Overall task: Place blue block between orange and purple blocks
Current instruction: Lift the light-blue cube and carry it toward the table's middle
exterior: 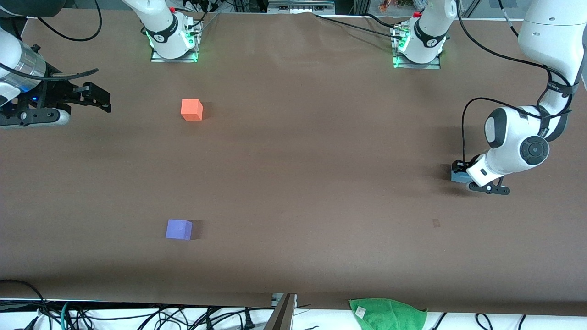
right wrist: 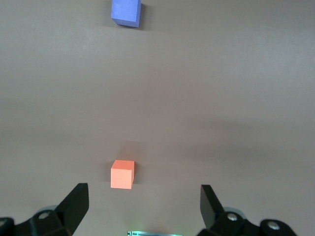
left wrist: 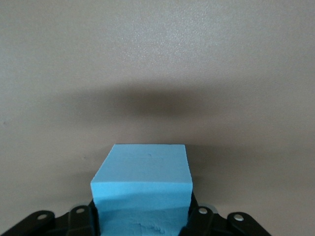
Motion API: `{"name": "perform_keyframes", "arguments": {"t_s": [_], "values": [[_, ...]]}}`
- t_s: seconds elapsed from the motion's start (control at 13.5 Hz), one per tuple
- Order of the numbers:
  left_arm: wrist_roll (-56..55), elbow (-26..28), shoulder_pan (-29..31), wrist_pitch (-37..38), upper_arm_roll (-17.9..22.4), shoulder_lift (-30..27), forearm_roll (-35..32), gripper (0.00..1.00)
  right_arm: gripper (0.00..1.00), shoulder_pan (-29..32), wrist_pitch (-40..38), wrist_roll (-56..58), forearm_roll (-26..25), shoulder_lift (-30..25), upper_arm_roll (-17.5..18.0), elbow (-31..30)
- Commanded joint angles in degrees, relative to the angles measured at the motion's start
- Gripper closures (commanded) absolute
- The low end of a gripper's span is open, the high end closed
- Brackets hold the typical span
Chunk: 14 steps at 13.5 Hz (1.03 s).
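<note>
While the left claw [exterior: 460, 176] pinches the blue block [left wrist: 142, 189] low at the worktop's [exterior: 321, 183] left-arm end, the right claw [right wrist: 142, 204] waits spread, the orange block [exterior: 191, 110] and purple block [exterior: 179, 229] well apart.

You get even, soft overhead light on the matte brown desk [exterior: 293, 183], with no glare. Short faint shadows sit just beside the orange block [exterior: 191, 110] and purple block [exterior: 179, 229]. A broad blurred shadow lies on the desk above the blue block [left wrist: 142, 184], whose near edge looks soft.
</note>
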<state>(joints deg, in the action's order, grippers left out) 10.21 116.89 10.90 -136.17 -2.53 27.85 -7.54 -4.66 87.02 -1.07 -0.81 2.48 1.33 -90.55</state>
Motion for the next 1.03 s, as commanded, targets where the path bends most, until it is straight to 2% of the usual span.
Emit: {"name": "perform_keyframes", "arguments": {"t_s": [0.0,0.15,0.3,0.44,0.66,0.96], "values": [[1.1,-1.2,0.1,2.4,-1.4,-1.1,1.5,1.00,0.00,0.1,-0.8,0.1,0.0,-0.1,0.3,0.9],[1.3,-6.3,-0.3,10.7,-2.8,-2.4,1.5,1.00,0.00,0.1,-0.9,0.1,0.0,-0.1,0.3,0.9],[2.0,-14.9,-0.4,25.6,-7.3,-2.3,1.5,0.98,0.00,0.2,-0.9,0.0,0.0,-0.2,0.3,0.8],[1.4,-21.2,-0.6,33.8,-12.7,-2.2,1.6,0.94,0.00,0.2,-0.8,0.0,0.1,-0.1,0.2,0.8],[-4.5,-25.1,-1.7,35.5,-20.7,-2.0,2.6,0.95,0.00,0.2,-0.9,0.0,0.1,-0.1,0.2,0.8],[-23.5,-27.1,-13.7,34.6,-21.7,1.1,5.1,0.92,0.00,0.2,-0.8,0.0,0.1,0.0,0.1,0.8]]}}
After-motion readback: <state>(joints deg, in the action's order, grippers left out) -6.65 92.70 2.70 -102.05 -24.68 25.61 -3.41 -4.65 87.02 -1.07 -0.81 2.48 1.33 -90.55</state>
